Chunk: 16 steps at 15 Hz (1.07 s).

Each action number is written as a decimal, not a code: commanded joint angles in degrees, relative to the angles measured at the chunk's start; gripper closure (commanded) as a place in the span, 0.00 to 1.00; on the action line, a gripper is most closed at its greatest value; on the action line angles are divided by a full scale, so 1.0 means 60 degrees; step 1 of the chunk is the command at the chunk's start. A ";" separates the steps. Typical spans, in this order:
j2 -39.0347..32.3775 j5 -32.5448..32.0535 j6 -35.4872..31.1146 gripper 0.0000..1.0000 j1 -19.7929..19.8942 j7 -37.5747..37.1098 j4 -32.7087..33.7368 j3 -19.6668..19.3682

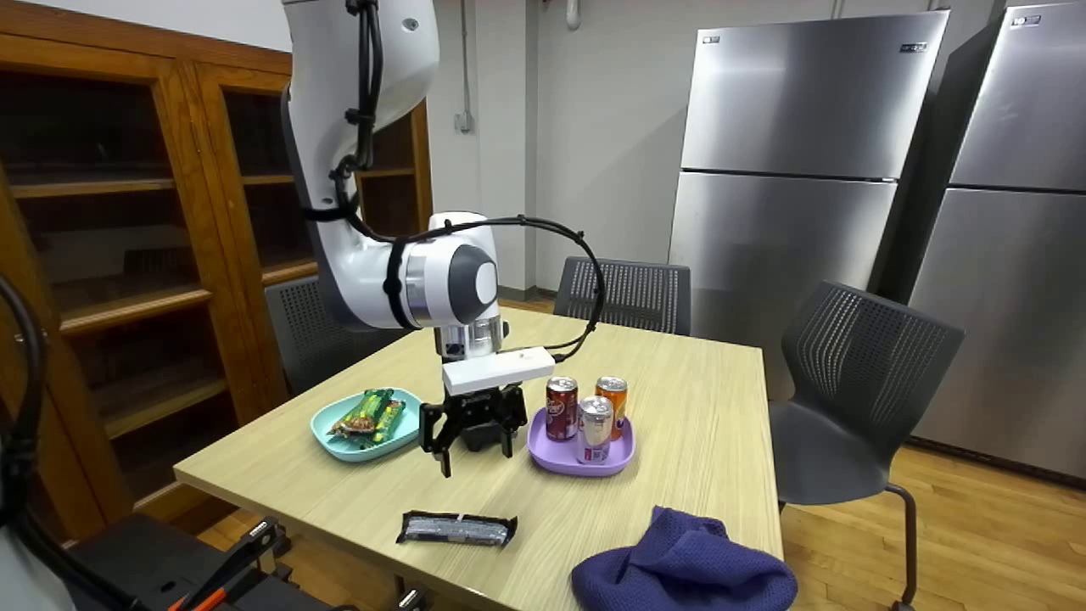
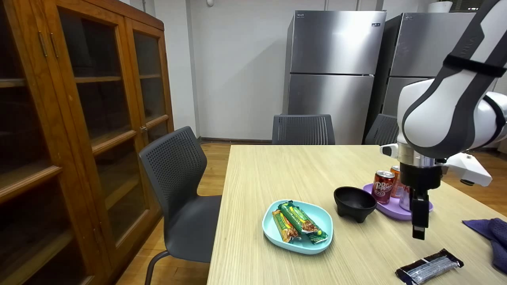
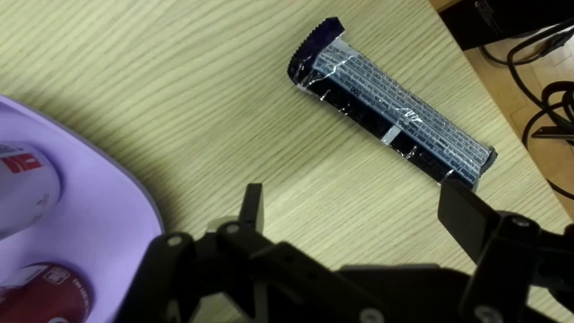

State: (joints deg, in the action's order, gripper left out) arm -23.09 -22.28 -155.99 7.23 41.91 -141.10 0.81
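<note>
We listed one navy cloth (image 1: pixel 683 570); one black-and-silver wrapped snack bar (image 1: pixel 458 529), which lay flat on the table (image 1: pixel 696 424) near its edge; one gripper (image 1: pixel 477 459), jaws parted wide, above the table; one purple plate (image 1: pixel 551 459) bearing three soda cans (image 1: pixel 595 431).

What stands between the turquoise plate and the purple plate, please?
A black bowl stands between the turquoise plate and the purple plate, visible in an exterior view.

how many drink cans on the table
3, all upright on the purple plate: in an exterior view, the dark red can stands left, the orange can right, the pale can in front.
</note>
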 commanded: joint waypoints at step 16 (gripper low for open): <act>-0.0699 -0.1583 -0.0699 0.00 -0.0142 0.2129 -0.0313 -0.0351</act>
State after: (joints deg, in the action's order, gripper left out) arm -27.48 -30.28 -157.63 6.08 51.41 -141.41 -0.64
